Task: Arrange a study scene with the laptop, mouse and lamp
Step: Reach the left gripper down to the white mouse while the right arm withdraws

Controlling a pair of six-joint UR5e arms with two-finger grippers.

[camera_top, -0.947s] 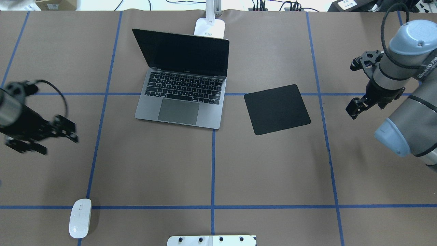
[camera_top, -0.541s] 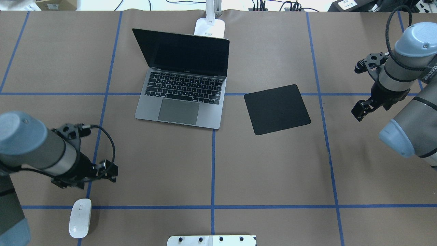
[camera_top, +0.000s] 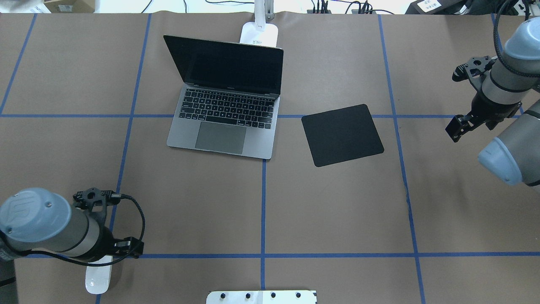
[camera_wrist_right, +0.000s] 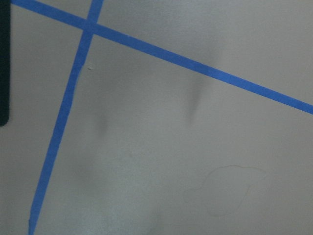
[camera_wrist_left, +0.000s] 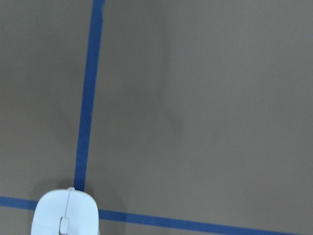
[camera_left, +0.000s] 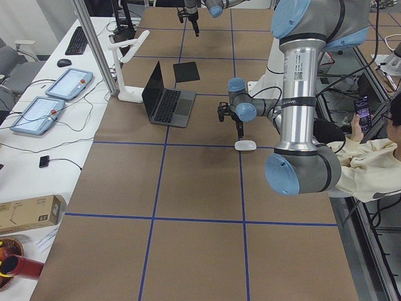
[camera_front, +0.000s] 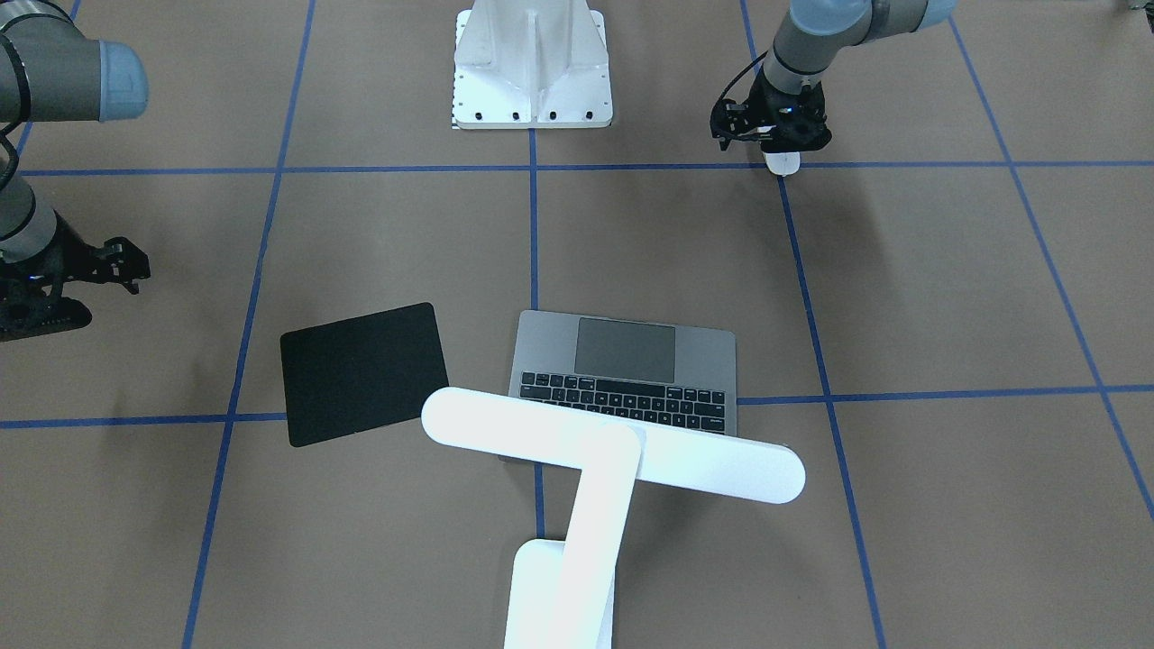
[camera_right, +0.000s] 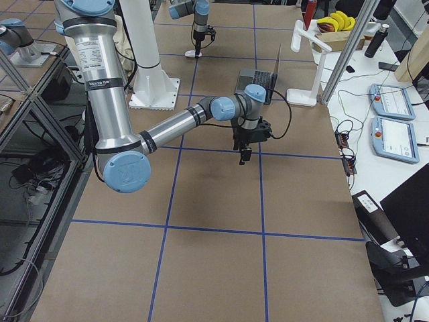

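As seen from overhead, with twelve o'clock at the far edge of the table [camera_top: 337, 211], my left gripper [camera_front: 773, 135] hangs over the mouse [camera_top: 98, 280] at about seven o'clock. The mouse lies on a crossing of blue tape lines [camera_top: 261, 256], and its near end shows from under my wrist. In the left wrist view only its rounded front sits at the lower edge, at seven o'clock. My left jaws are spread wide, and they do not touch the mouse.

The laptop [camera_top: 223, 126] stands open toward eleven o'clock, screen dark, keyboard facing me. The lamp [camera_front: 613, 451] stands just behind the lid at twelve o'clock, and in the front-facing view its bar head crosses the laptop's far edge. A black mouse pad [camera_top: 342, 135] lies flat at three o'clock from the laptop, apart from it.

My right gripper [camera_top: 455, 128] hangs above bare table at three o'clock, well apart from the pad; its jaws are spread wide too. The white pedestal [camera_front: 532, 63] is at six o'clock.
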